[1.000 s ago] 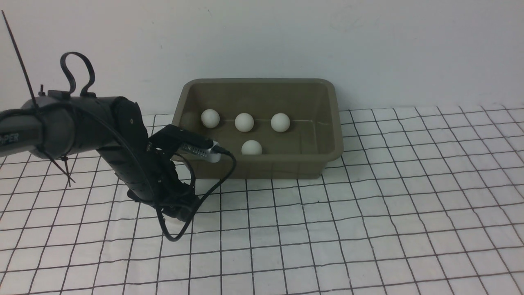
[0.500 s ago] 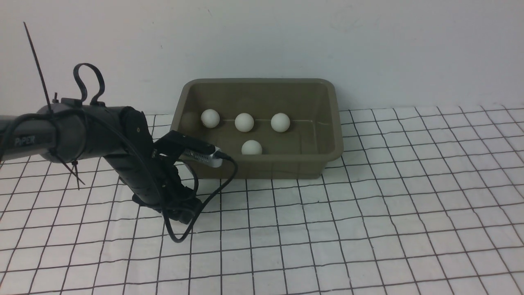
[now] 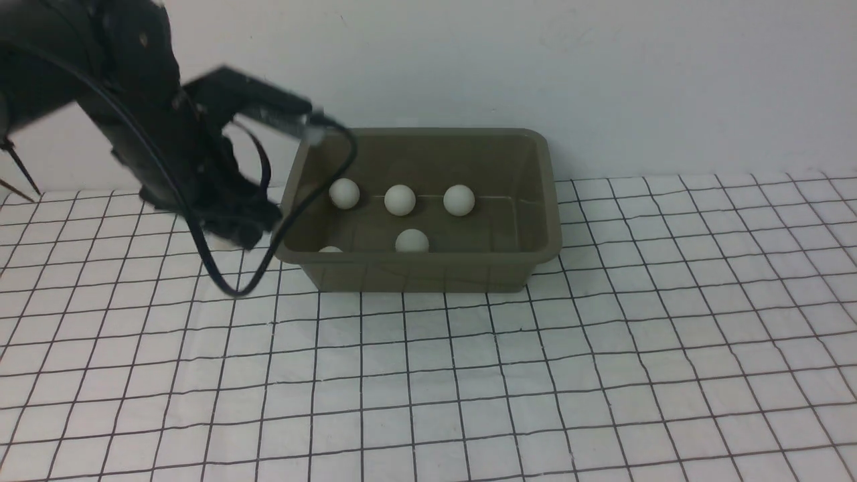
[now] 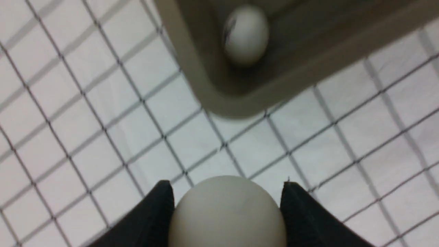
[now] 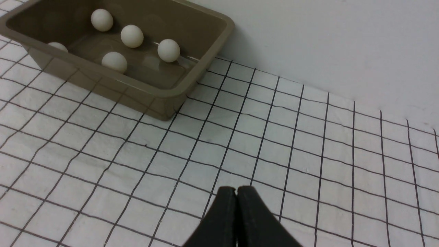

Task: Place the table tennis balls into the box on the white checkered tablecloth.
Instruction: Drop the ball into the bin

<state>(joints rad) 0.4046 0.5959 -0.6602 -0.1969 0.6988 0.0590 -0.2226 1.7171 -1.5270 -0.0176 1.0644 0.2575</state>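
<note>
The olive-green box [image 3: 549, 201] stands on the white checkered tablecloth [image 3: 535, 375] near the back wall. Several white table tennis balls lie inside it: three in a row at the back [image 3: 400, 199], one near the front wall [image 3: 411, 241], and one in the near left corner [image 3: 329, 250], half hidden by the wall. My left gripper [image 3: 234, 234] hangs just outside the box's left rim. In the left wrist view it [image 4: 226, 186] is shut on another ball [image 4: 226, 216], above the cloth beside the box's corner [image 4: 205, 92]. My right gripper [image 5: 236, 189] is shut and empty, away from the box [image 5: 205, 68].
A pale wall rises right behind the box. The left arm's black cable [image 3: 221, 281] loops down in front of the box's left corner. The checkered cloth spreads wide to the right and toward the front.
The left arm has lifted from the cloth by the box's front left corner, up and back to its left rim. The ball in the near left corner has come into view.
</note>
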